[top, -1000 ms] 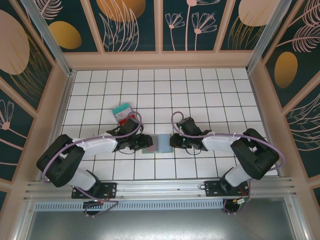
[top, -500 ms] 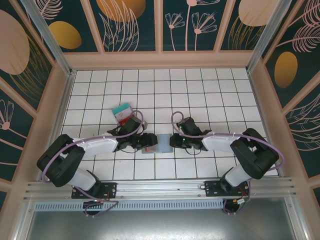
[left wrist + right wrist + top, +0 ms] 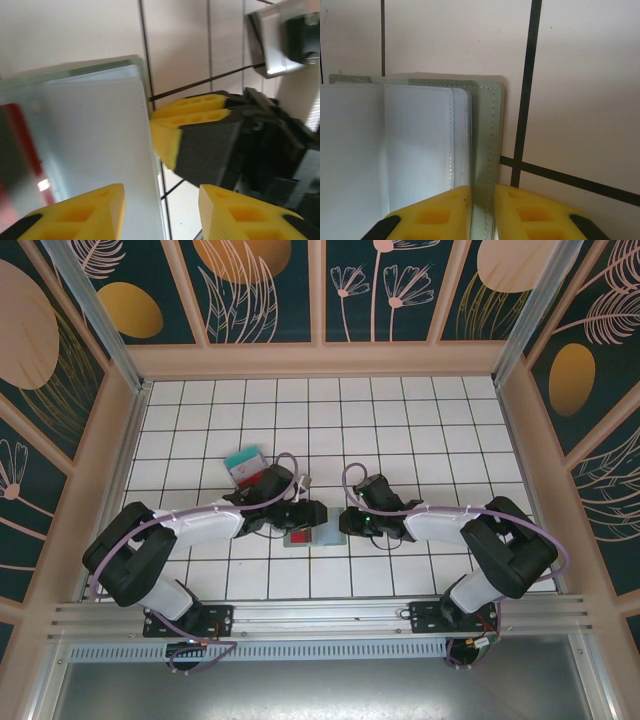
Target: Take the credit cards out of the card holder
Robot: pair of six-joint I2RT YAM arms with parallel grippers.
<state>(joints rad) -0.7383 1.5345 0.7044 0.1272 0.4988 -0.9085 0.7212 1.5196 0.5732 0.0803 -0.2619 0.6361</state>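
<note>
From above: the card holder [image 3: 320,536] lies open and flat on the white tiled table [image 3: 400,410], near the front edge, between the two arms. A red card [image 3: 298,538] shows on its left half. The left gripper [image 3: 312,515] hangs over the holder's far side, and the right gripper [image 3: 343,524] meets its right edge. Behind the left arm, well apart from the holder, a teal card [image 3: 240,458] and a reddish card [image 3: 250,473] lie loose on the tiles, overlapping.

Left wrist: the holder's blue-grey inner pocket is in close view, with the red card at the far left. The left gripper's yellow fingers [image 3: 85,212] stand apart with nothing pinched between them, one over the holder and the other over bare tile. The right gripper's yellow tips press at the holder's edge just beyond.

Right wrist: the holder's grey-green stitched border runs down between the right gripper's yellow fingertips [image 3: 440,210], which are drawn nearly together but do not clamp that border. The pale inner pockets spread away to the left.
</note>
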